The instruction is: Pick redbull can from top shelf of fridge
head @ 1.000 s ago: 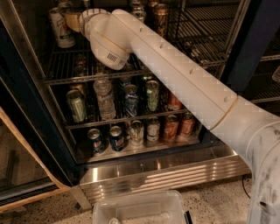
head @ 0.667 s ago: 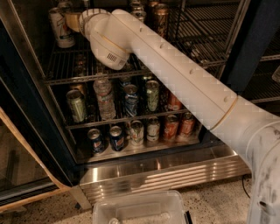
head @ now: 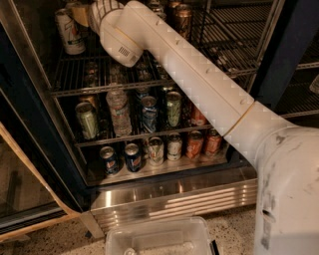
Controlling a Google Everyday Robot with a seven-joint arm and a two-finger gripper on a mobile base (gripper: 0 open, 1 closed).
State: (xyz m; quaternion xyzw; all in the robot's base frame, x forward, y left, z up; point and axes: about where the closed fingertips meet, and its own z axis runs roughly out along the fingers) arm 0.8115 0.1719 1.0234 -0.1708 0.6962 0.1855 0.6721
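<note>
The gripper point(head: 82, 11) sits at the upper left inside the fridge point(head: 174, 196), over the top shelf point(head: 75, 74) and just beside 1 white can point(head: 69, 31). Whether it is spread or pinching cannot be told. The redbull can cannot be made out past the arm point(head: 199, 84).

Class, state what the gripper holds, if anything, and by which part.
Cannot be told. The gripper is over the top shelf, beside the white can; no hold shows.
</note>
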